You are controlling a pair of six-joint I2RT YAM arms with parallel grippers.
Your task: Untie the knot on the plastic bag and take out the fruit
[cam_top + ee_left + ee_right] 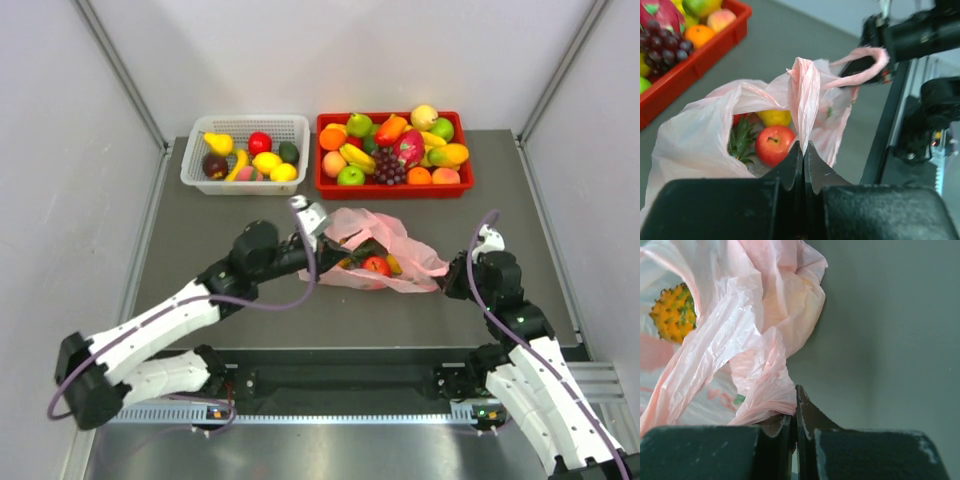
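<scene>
**Both pincers pinched on pink film, bag mouth between them**

The left gripper [803, 146] was shut on a twisted, upright strip of crinkly pink handle [804, 95]. The right gripper [795, 390] was closed on another bunched fold of the thin translucent pink plastic bag [410, 262]. The bag lay on the dark grey table [200, 225] between the two, its long axis running left to right, so drawing apart would probably widen the mouth. No tight knot showed, and the handles looked separate. Inside, nearer the left arm, sat the fruit [377, 265]: a glossy red apple [774, 144], a spiky green pineapple crown [740, 142] and a smooth yellow piece [774, 117].
</scene>
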